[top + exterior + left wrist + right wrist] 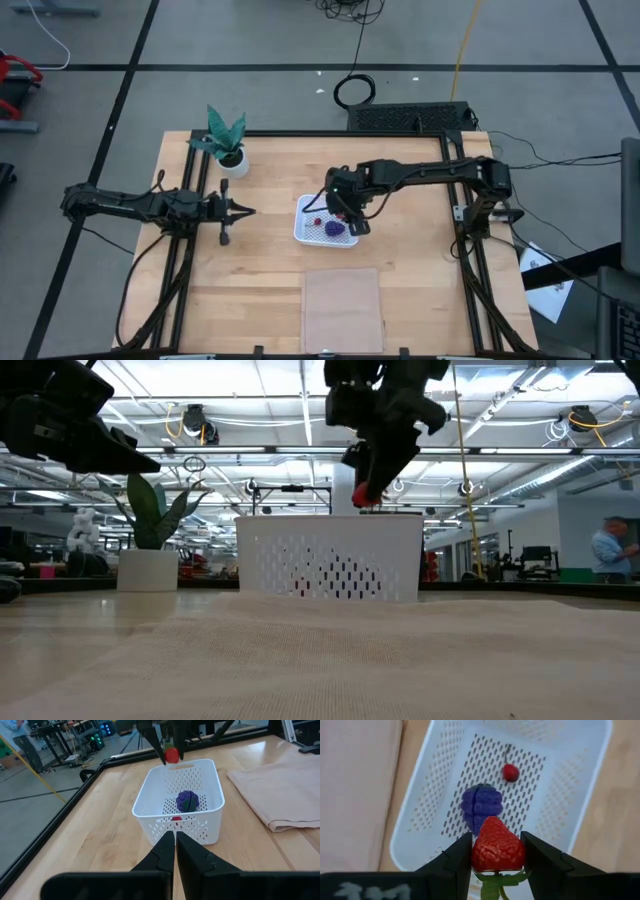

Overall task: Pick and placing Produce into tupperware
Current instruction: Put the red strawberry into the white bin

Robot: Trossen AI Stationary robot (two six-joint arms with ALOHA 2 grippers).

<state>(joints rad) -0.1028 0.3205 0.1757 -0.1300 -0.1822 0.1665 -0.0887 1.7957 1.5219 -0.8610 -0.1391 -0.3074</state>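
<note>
The right gripper (497, 857) hangs over the white perforated basket (303, 232) near the middle of the table (400, 290), its two dark fingers pinching a red toy strawberry (497, 847) by its sides, with the green leafy cap pointing down toward the wrist. In the low view the strawberry (365, 494) sits clear above the basket's rim (330, 518), not touching it, and the left wrist view shows the same red fruit (172, 754) held over the basket's far edge. Inside the basket lie a purple grape cluster (481, 805) on the slotted floor, roughly in the middle, and a small red cherry (510, 772) with a thin stem, apart from the grapes. The left gripper (175, 847) waits to the left of the basket, high over the bare wood and well apart from it, its fingers pressed together and holding nothing. A potted plant (226, 140) in a white pot stands at the far left part of the table. A flat pale cloth (342, 308) lies on the near side of the table, just in front of the basket. In the low view a person (608, 548) stands in the room beyond the table, far to the right.
</note>
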